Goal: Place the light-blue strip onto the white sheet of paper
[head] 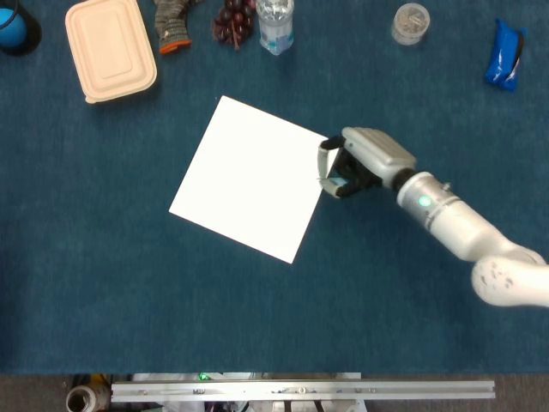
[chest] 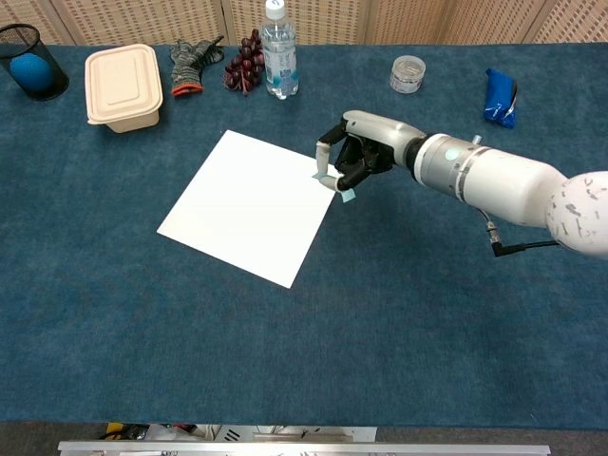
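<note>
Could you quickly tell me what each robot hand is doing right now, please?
Left robot hand: not in either view.
Right robot hand: holds the light-blue strip at the right edge of the white sheet of paper.

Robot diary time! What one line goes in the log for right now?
phase: carrying | right hand: holds light-blue strip | position: over right edge of white sheet of paper | strip: not released | left hand: not in view

No readable text showed anywhere; the label on the water bottle (chest: 277,59) was too small to make out.
</note>
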